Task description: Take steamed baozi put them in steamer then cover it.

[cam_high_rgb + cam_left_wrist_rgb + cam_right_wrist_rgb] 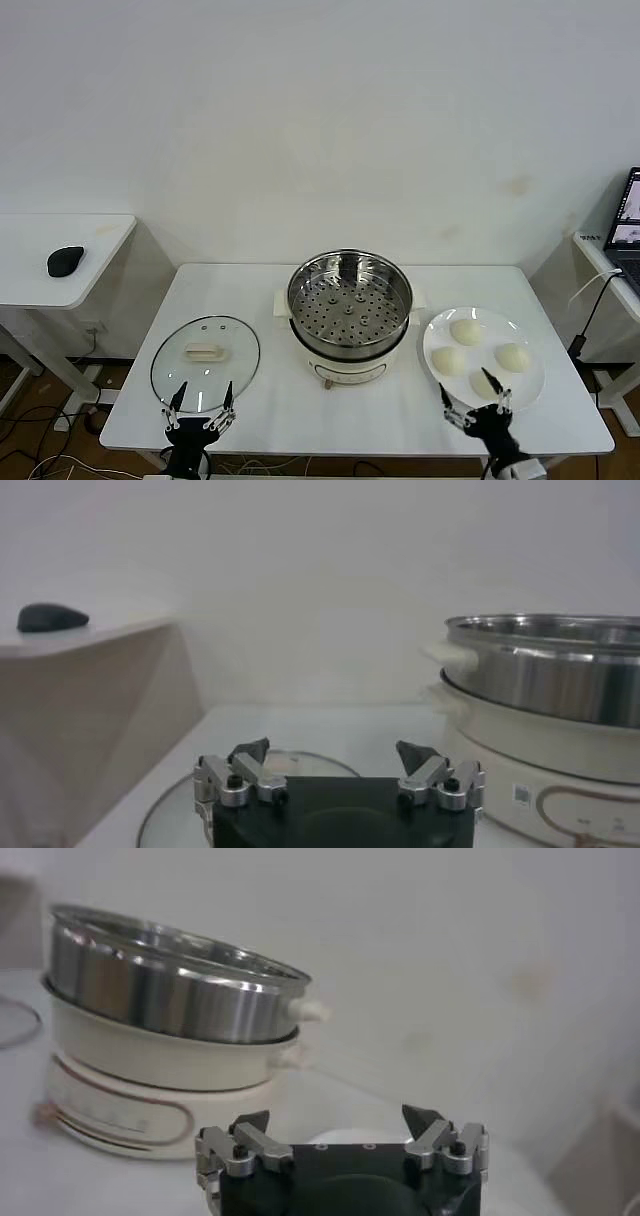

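Head view: the right gripper, jaws spread wide and empty, sits at lower right, overlapping the near rim of the white plate. The four smooth, cream baozi lie just beyond it — this arm is nearer. The perforated steel steamer stands centre; the glass cover lies lower left, the left gripper wide at its near edge.

Left wrist view: cover's rim low, steamer right.

Right wrist view: steamer upper left — baozi hidden.

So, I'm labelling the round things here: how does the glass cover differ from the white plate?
The cover is clear glass with a cream handle, left of the steamer; the plate is opaque white, on its right. The cover bears nothing; the plate holds baozi. Both are round and lie flat on the table.
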Controlling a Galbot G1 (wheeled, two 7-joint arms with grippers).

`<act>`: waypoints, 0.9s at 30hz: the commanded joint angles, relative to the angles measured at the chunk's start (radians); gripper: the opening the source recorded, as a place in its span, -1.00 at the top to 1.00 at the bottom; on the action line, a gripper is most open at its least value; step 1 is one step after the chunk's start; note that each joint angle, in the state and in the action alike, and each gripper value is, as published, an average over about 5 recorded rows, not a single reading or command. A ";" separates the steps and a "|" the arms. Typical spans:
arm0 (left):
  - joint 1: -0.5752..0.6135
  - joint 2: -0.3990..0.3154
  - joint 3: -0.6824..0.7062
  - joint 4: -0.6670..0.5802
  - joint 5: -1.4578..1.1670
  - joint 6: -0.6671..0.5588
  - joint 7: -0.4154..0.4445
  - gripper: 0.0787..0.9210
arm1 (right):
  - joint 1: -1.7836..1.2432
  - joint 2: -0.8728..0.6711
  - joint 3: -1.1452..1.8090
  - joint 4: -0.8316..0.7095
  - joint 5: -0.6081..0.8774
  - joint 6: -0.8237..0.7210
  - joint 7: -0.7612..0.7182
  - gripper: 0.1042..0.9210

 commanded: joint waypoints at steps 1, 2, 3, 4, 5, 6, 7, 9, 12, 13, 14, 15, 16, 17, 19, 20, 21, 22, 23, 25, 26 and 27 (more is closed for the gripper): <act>-0.008 0.032 -0.003 0.002 0.023 -0.002 0.009 -0.77 | 0.086 -0.117 0.045 -0.022 -0.155 -0.017 -0.030 -0.76; -0.009 0.034 -0.004 0.001 0.023 0.000 0.009 -0.77 | 0.096 -0.136 0.047 -0.029 -0.159 -0.029 -0.047 -0.76; -0.012 0.038 -0.005 0.001 0.024 0.005 0.009 -0.77 | 0.116 -0.175 0.050 -0.044 -0.169 -0.050 -0.079 -0.76; -0.015 0.040 -0.006 0.000 0.026 0.010 0.007 -0.77 | 0.137 -0.212 0.052 -0.059 -0.175 -0.069 -0.113 -0.76; -0.019 0.043 -0.006 0.000 0.033 0.018 0.004 -0.77 | 0.161 -0.256 0.051 -0.079 -0.183 -0.087 -0.152 -0.76; -0.022 0.044 -0.005 0.000 0.042 0.025 0.001 -0.77 | 0.181 -0.290 0.048 -0.098 -0.189 -0.099 -0.188 -0.76; -0.025 0.046 -0.003 0.001 0.053 0.033 -0.002 -0.77 | 0.205 -0.333 0.042 -0.119 -0.197 -0.107 -0.227 -0.76; -0.030 0.048 0.000 0.003 0.076 0.044 -0.005 -0.77 | 0.257 -0.419 0.022 -0.162 -0.210 -0.117 -0.300 -0.76; -0.037 0.049 0.001 0.003 0.088 0.056 -0.003 -0.77 | 0.341 -0.547 -0.038 -0.224 -0.187 -0.134 -0.390 -0.76; -0.039 0.049 0.000 0.003 0.089 0.059 -0.002 -0.77 | 0.373 -0.579 -0.068 -0.243 -0.174 -0.136 -0.414 -0.76; -0.042 0.050 0.000 0.003 0.090 0.063 -0.002 -0.77 | 0.411 -0.611 -0.107 -0.265 -0.160 -0.139 -0.441 -0.76; -0.044 0.051 -0.001 0.002 0.091 0.065 -0.002 -0.77 | 0.445 -0.633 -0.145 -0.285 -0.146 -0.142 -0.468 -0.76; -0.045 0.052 -0.002 0.001 0.092 0.066 -0.002 -0.77 | 0.490 -0.654 -0.191 -0.306 -0.133 -0.149 -0.503 -0.76; -0.046 0.054 -0.004 -0.001 0.092 0.068 -0.002 -0.77 | 0.532 -0.672 -0.236 -0.325 -0.121 -0.155 -0.539 -0.76; -0.047 0.056 -0.006 -0.004 0.094 0.071 -0.002 -0.77 | 0.638 -0.700 -0.347 -0.368 -0.089 -0.171 -0.615 -0.76; -0.048 0.057 -0.008 -0.004 0.094 0.073 -0.002 -0.77 | 0.707 -0.711 -0.411 -0.391 -0.075 -0.176 -0.651 -0.76; -0.048 0.058 -0.009 -0.005 0.095 0.074 -0.002 -0.77 | 0.771 -0.717 -0.476 -0.414 -0.064 -0.175 -0.676 -0.76; -0.048 0.059 -0.011 -0.005 0.096 0.075 -0.003 -0.77 | 0.849 -0.720 -0.559 -0.442 -0.051 -0.172 -0.701 -0.76; -0.048 0.059 -0.013 -0.005 0.096 0.076 -0.003 -0.77 | 0.931 -0.718 -0.640 -0.467 -0.045 -0.163 -0.721 -0.76; -0.048 0.060 -0.019 -0.005 0.096 0.077 -0.003 -0.77 | 1.094 -0.705 -0.813 -0.521 -0.039 -0.140 -0.756 -0.76; -0.047 0.060 -0.021 -0.005 0.096 0.078 -0.004 -0.77 | 1.172 -0.695 -0.899 -0.549 -0.038 -0.128 -0.773 -0.76; -0.047 0.060 -0.025 -0.005 0.097 0.079 -0.004 -0.77 | 1.244 -0.682 -0.973 -0.576 -0.041 -0.116 -0.789 -0.76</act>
